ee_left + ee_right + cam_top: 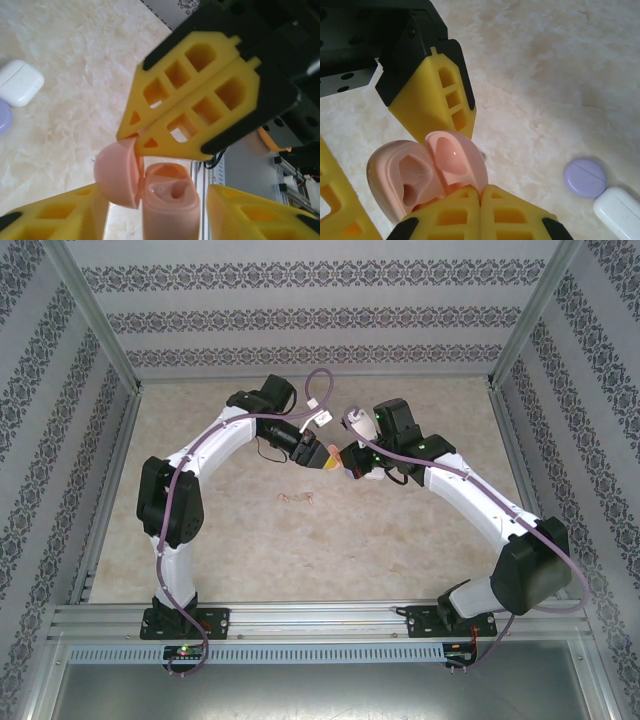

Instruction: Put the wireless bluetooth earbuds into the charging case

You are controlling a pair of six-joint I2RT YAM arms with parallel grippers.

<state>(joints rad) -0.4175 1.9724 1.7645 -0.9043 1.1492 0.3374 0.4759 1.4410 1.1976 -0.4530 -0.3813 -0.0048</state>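
pinkish earbuds (297, 498) lie loose on the table (420, 540), down and toward the bases from both grippers, left arm nearer | left gripper (155, 191) jaws apart astride the open pink charging case (170, 215), grip unclear | right gripper (481, 194) fingers together, tips at the lid (452, 155)

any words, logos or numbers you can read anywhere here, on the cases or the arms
None can be read. The pink case, purple case and white case show no print, and the walls bear only an ornamental pattern, no letters.
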